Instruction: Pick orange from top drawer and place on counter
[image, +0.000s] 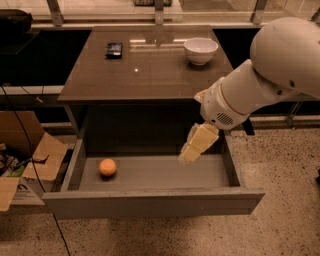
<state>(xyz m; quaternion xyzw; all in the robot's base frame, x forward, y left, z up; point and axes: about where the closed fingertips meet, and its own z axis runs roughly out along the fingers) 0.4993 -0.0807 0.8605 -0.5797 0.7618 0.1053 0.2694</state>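
The top drawer (150, 202) is standing open, and the orange (107, 167) is lying on its floor toward the drawer's left end, close to the left wall. The gripper (189, 155) is hanging tilted over the drawer's right half, well apart from the orange (whether it is spread or pressed together, I cannot tell). Above the drawer, the counter (150, 75) is carrying a white bowl (200, 50).
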